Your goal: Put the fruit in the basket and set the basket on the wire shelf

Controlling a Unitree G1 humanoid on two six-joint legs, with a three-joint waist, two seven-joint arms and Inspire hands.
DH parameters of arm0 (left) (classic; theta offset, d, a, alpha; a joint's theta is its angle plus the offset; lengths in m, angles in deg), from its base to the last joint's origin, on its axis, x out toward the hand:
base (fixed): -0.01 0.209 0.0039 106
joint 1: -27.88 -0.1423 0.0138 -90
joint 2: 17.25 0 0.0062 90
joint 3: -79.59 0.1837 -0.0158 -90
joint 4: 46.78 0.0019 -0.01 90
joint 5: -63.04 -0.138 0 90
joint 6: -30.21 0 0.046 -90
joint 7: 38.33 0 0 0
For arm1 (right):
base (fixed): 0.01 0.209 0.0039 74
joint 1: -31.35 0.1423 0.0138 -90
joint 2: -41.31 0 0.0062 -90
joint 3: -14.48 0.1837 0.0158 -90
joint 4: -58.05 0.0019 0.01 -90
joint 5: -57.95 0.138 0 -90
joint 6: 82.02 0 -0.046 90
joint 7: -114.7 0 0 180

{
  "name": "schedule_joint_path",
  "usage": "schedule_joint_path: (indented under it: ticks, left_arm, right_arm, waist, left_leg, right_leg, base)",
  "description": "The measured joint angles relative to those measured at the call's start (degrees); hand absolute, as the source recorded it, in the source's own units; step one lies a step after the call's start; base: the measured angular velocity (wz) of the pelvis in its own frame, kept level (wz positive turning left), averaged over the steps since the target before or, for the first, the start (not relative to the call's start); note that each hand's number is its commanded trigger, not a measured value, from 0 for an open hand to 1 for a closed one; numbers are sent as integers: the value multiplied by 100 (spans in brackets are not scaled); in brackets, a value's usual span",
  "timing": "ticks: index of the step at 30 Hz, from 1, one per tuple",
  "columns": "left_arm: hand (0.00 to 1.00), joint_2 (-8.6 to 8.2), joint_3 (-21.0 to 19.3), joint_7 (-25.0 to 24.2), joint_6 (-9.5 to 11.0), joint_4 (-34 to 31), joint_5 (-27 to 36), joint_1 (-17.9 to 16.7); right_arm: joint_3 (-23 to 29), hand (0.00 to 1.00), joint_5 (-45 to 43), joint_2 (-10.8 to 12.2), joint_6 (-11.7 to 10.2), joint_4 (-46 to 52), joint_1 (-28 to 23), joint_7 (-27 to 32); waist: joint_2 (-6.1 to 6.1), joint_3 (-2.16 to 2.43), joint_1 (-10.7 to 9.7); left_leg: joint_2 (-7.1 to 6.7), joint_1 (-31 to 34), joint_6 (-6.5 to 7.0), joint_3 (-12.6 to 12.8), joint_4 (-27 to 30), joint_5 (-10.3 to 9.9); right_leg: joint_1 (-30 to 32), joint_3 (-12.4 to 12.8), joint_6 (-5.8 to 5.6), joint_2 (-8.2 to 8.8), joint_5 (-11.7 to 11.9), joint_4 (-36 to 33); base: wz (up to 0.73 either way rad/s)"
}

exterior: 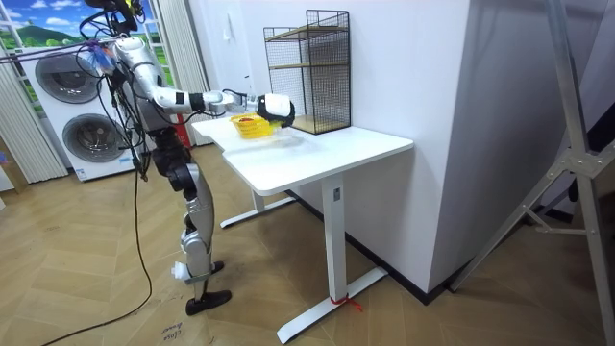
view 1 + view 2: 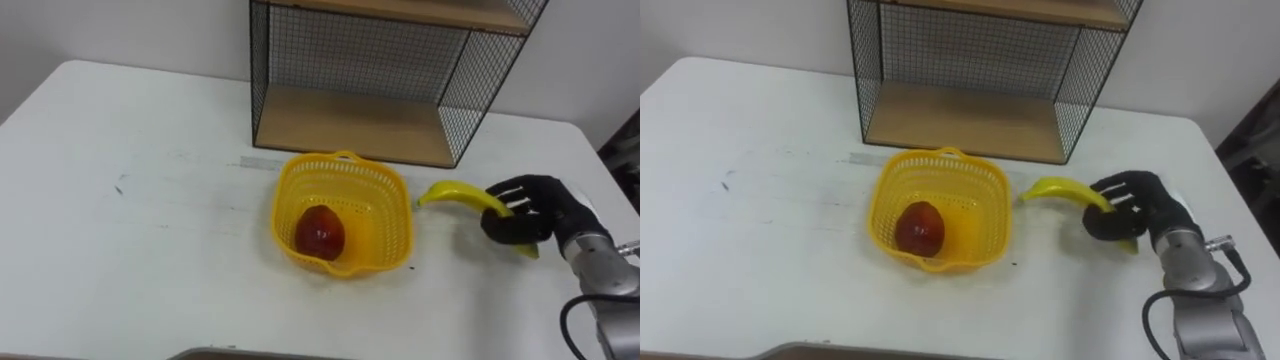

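Right hand [image 2: 528, 212] curled around the banana [image 2: 462, 196], just beside the basket [image 2: 394, 190]; apple [image 2: 319, 232] lies inside.

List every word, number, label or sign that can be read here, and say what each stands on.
None can be read.
The yellow basket, the red fruit in it, the banana in the right hand, the wire shelf and the white table bear no print.
In the room view, a pale scrap on the floor is too small to tell whether it carries any writing.
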State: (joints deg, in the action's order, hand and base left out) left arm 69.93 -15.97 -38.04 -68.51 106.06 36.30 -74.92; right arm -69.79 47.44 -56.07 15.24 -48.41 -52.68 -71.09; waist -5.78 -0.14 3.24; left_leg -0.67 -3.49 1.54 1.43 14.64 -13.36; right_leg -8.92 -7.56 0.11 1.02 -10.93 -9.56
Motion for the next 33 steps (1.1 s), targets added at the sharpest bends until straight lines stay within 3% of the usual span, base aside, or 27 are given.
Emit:
schedule_joint_path:
  ticks: [4, 10, 21, 26, 33]
  left_arm:
    - [0, -138, -37, 72, 2, -101, -37, -28]
    - [0, -170, 17, 79, -8, -115, -34, -67]
    - [0, -173, 20, 76, -11, -221, -12, -93]
    - [0, -176, 17, 143, 36, -269, -32, -45]
    - [0, -142, 214, 147, 60, -263, -10, -1]
  right_arm:
    - [3, 100, 260, 0, -29, 596, -3, 85]
    - [-3, 100, 412, 33, -34, 978, -3, 96]
    - [-7, 100, 397, 71, -21, 1749, -9, 72]
    - [-26, 100, 329, 107, -32, 2048, -13, -93]
    - [-703, 100, 204, 106, -26, 2085, -27, -478]
  waist:
    - [41, 9, -4]
    - [109, 55, 1]
    - [47, 53, 10]
    - [-31, 26, 39]
    - [-15, 12, 87]
  left_leg:
    - [2, 6, 0, -17, -9, 0]
    - [3, -2, -1, -21, 8, 0]
    - [-3, 43, -3, 3, 11, 12]
    - [2, 71, 0, 14, 3, 12]
    - [17, 73, -1, 60, -38, 11]
  right_leg:
    - [-1, -16, 0, -2, 0, -2]
    - [-21, -39, -1, 3, 1, -19]
    - [47, 22, -2, 2, -1, -17]
    - [81, 69, -1, -7, 0, -25]
    - [123, 94, -2, -17, 2, -25]
  base:
    - [1]
    - [1]
    - [-1]
    - [0]
    - [-4]
